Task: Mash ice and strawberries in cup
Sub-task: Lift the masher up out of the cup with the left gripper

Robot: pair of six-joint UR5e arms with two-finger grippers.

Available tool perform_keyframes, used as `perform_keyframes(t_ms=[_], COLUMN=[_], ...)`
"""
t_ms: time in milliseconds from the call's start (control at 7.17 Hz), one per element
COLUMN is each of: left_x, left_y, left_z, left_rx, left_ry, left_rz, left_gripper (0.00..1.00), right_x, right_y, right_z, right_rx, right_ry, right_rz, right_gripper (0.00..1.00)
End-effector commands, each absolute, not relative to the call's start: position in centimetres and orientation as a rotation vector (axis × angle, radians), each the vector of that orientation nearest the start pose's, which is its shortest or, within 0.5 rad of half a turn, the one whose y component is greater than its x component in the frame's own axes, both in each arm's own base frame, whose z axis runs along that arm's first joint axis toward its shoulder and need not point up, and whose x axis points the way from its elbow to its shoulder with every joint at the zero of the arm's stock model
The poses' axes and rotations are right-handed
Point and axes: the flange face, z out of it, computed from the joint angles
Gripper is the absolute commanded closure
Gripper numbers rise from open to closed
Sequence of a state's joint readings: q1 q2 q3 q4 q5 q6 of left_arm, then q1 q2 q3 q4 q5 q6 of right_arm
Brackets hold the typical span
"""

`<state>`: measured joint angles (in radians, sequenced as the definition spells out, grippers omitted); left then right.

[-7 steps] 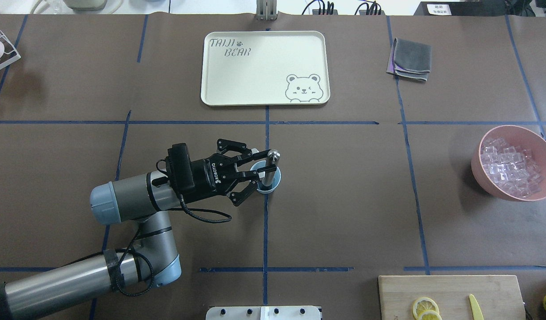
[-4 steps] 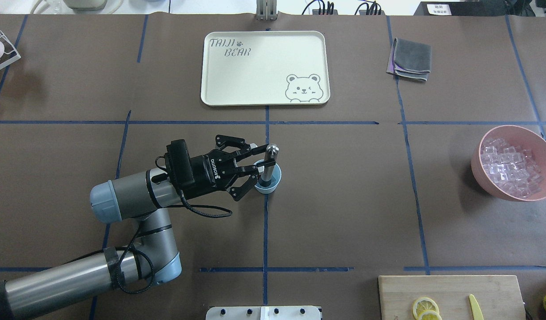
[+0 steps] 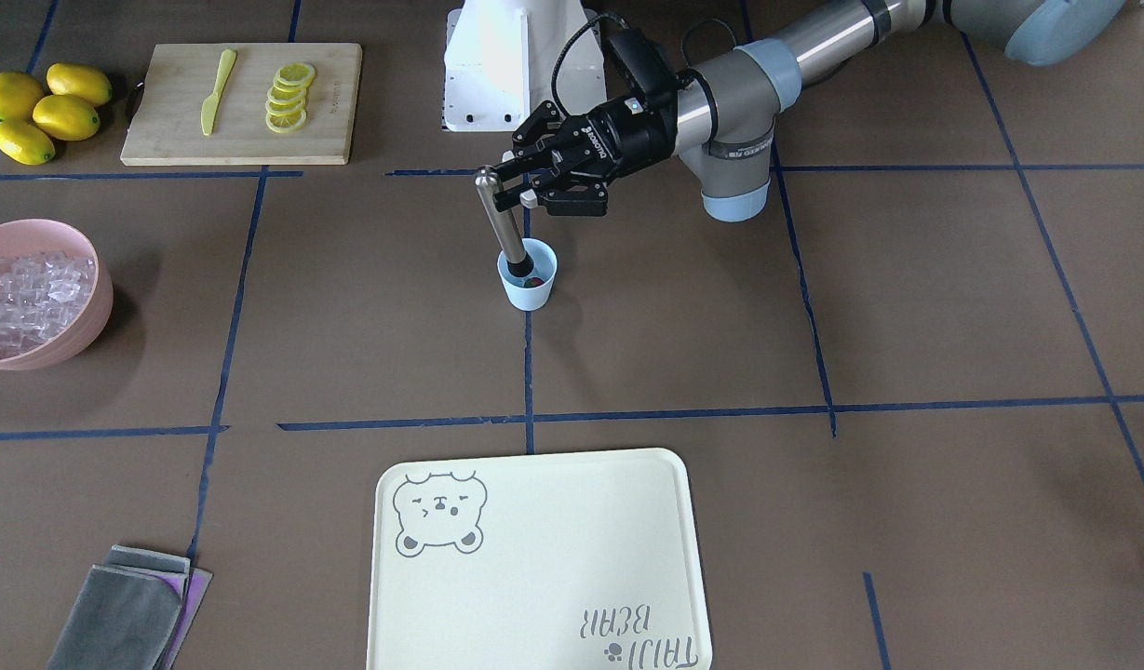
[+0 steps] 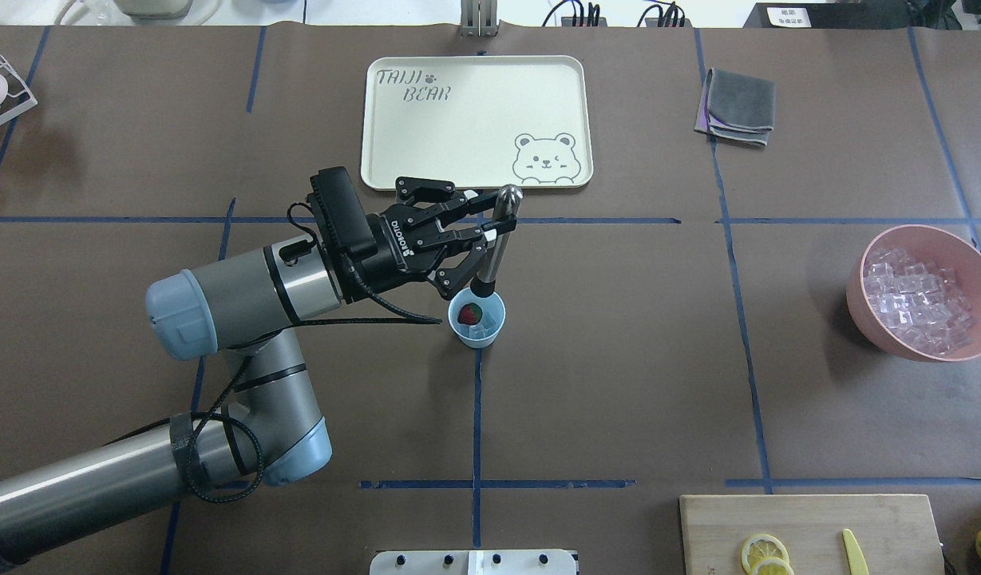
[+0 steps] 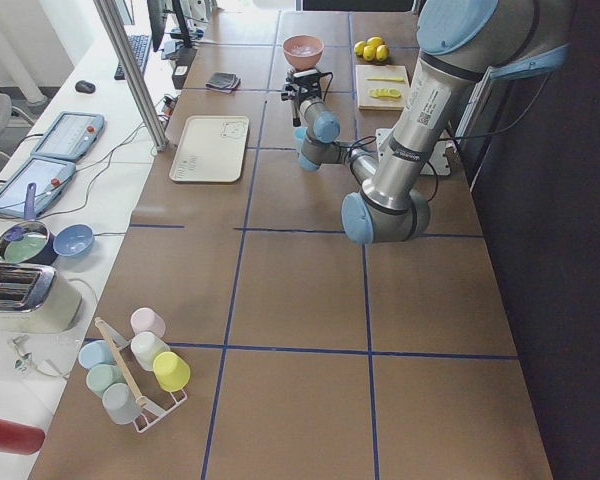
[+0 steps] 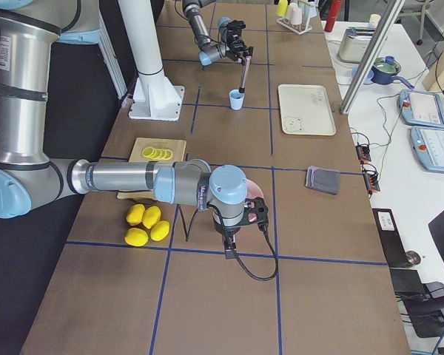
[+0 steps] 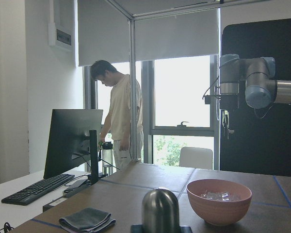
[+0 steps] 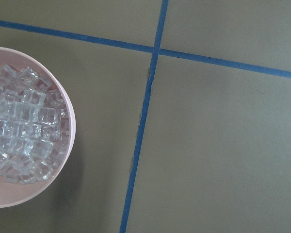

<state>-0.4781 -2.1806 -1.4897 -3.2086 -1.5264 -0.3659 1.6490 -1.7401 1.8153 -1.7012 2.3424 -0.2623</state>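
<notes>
Brown paper marked off by blue tape lines covers a long table [image 4: 618,359]. The robot's left arm [image 4: 243,295] comes in low from the near left corner, folds back at the elbow, and holds its wrist level, so the left gripper [image 4: 488,228] points sideways toward the middle of the table. Its two black fingers [image 4: 458,209] are drawn in and pinch the upper shaft of a metal muddler [image 4: 498,239], just under its rounded silver knob. The muddler hangs roughly upright, its dark lower end at the mouth of the cup [image 4: 480,334]. Whether that end touches anything inside cannot be told. The small light blue cup stands upright on a blue tape line near the table's centre, below the gripper and apart from its fingers. One red strawberry [image 4: 469,314] lies inside it, with something pale beside it that is too small to make out. Ice [image 4: 917,299] fills a pink bowl [image 4: 857,307] well off to the robot's right. The right arm [image 6: 133,181] reaches out over that bowl with the right gripper [image 6: 229,248] pointing down; whether its fingers are spread or closed cannot be told. A cream tray [image 4: 474,120] with a bear drawing lies beyond the cup.
</notes>
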Motion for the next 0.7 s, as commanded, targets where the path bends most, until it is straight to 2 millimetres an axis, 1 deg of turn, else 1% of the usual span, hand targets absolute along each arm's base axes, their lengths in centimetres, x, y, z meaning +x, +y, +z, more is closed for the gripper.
perform_keyframes(t_ms=[0,139,279,418,558], left_x=[47.5,47.5,47.1,46.5,45.4], left_y=[-40.9,-41.1,-41.2,-41.0,-40.4], left_z=[16.0,18.0,18.4,17.1,15.2], left_rx=[1.465,1.397,1.351,1.271,1.181], left_ry=[1.386,1.312,1.257,1.18,1.092], left_rz=[0.352,0.378,0.395,0.422,0.448], left_gripper=[1.0,1.0,1.0,1.0,1.0], right_x=[9.6,9.6,9.6,9.6,9.6], right_y=[-41.0,-41.0,-41.1,-41.1,-41.0], right_z=[62.8,62.8,62.8,62.8,62.8], right_rx=[0.079,0.078,0.08,0.079,0.078], right_ry=[-0.77,-0.77,-0.77,-0.77,-0.77], right_rz=[-0.15,-0.15,-0.152,-0.15,-0.151], right_gripper=[0.01,0.01,0.01,0.01,0.01])
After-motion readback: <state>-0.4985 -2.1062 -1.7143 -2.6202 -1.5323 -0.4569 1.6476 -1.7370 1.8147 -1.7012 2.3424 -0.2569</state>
